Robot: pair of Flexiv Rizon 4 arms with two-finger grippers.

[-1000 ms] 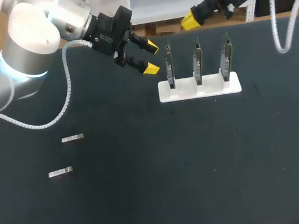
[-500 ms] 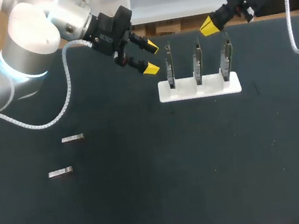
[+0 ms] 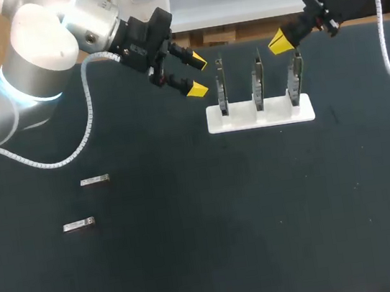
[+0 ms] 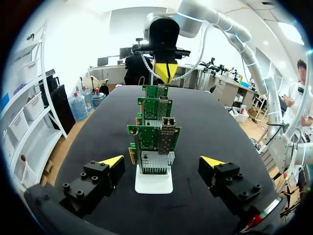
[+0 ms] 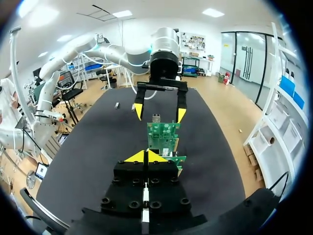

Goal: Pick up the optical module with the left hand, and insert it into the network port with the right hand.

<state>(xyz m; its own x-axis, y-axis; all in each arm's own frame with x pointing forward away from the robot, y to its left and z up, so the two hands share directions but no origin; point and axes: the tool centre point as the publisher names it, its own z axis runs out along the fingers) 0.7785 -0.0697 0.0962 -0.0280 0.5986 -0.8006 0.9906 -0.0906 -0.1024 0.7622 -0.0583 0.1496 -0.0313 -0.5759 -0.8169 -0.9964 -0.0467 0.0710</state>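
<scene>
Wide open and empty at left gripper (image 3: pixel 198 75), just beside rack (image 3: pixel 260 116). Pinched closed on nothing at right gripper (image 3: pixel 281 42), near right-hand card (image 3: pixel 294 77). Well apart from modules (image 3: pixel 94 180).

Obstacles cluster far, right of centre: a white stand (image 3: pixel 260 116) holds three upright network cards (image 3: pixel 259 79) in a row with narrow gaps between them. The left gripper (image 3: pixel 198 75) hangs just left of the leftmost card, fingers spread. The right gripper (image 3: pixel 281 42), tips together, is at the top edges of the middle and rightmost cards. Near left, two optical modules (image 3: pixel 95 179) lie apart, with bare tabletop (image 3: pixel 263 216) on every side of them.
</scene>
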